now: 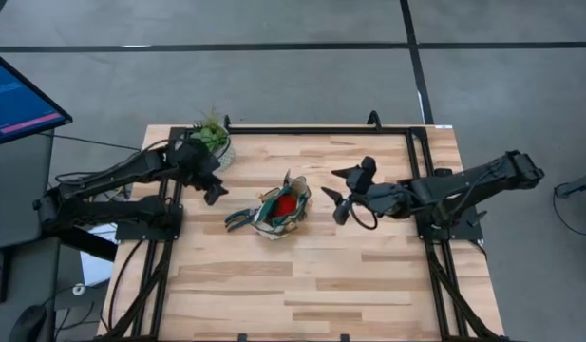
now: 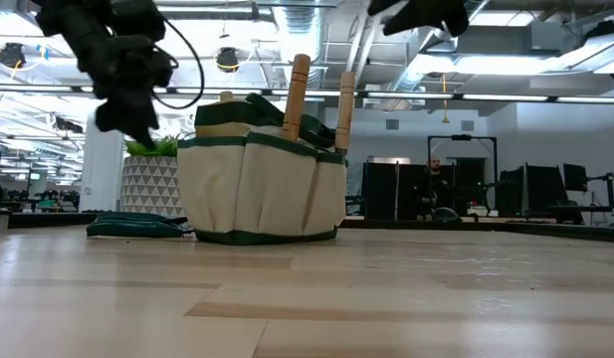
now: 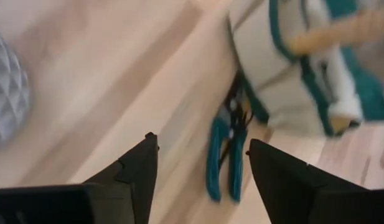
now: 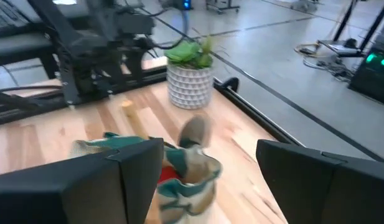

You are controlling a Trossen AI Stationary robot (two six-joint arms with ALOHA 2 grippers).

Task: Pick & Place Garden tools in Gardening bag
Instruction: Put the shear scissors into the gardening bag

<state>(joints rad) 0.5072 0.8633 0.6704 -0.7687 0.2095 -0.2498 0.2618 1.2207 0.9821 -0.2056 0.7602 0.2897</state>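
Pruning shears (image 1: 239, 220) lie flat on bench (image 1: 368, 285), touching lower-left side of gardening bag (image 1: 281, 215) at centre of high view. Left gripper (image 1: 215, 186) hovers just up-left of shears, jaws spread, empty; nearer arm by far. In left wrist view, teal handles (image 3: 221, 158) sit between the open jaws, long axis running roughly along the jaw line, blades toward bag. Right gripper (image 1: 348, 193) waits right of bag, jaws open, empty. Wooden trowel handles (image 2: 296, 91) already upright in bag.
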